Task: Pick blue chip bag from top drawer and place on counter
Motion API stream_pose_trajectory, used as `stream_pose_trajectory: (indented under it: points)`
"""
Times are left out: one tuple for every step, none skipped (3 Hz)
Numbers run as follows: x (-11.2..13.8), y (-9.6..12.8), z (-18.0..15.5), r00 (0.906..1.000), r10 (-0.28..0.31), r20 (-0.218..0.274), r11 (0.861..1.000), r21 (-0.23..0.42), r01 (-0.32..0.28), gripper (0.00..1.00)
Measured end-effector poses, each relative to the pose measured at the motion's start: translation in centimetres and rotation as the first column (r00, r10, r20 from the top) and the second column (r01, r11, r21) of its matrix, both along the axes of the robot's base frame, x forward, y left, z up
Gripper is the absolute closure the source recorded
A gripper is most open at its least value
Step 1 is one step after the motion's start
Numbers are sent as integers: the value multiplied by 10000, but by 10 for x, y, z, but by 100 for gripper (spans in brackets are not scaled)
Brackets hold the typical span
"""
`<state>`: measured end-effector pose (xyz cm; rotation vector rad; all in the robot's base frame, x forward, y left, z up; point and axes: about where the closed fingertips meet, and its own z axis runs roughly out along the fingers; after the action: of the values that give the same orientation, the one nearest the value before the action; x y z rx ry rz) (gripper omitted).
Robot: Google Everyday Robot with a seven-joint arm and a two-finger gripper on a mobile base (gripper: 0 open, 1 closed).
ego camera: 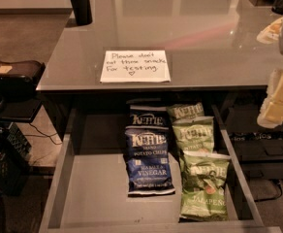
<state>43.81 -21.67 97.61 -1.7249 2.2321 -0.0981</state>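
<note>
Three green Kettle bags [195, 135] flank the blue chip bag [149, 161] in the top drawer [90, 188].
It lies flat just left of them. My gripper [279, 98] hangs at the counter's [204, 38] right front edge, well apart; it is fully open.

Counter [204, 33] glossy; blue chip bag [149, 161] glossy; end effector [277, 106], right edge, smooth.

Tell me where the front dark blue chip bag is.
The dark navy glossy chip bag lies flat in the grey metal drawer, centre, beside the light green bags; the gripper hangs at the view's right edge.
</note>
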Motion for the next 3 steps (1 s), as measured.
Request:
stream_pose_trajectory:
  points:
    - [0, 0, 0, 10000, 0, 0, 10000, 0, 0, 0]
    - [0, 2, -3, 9999, 104, 41, 9998, 146, -104, 18]
    - [3, 11, -42, 9992, 324, -237, 9948, 974, -300, 42]
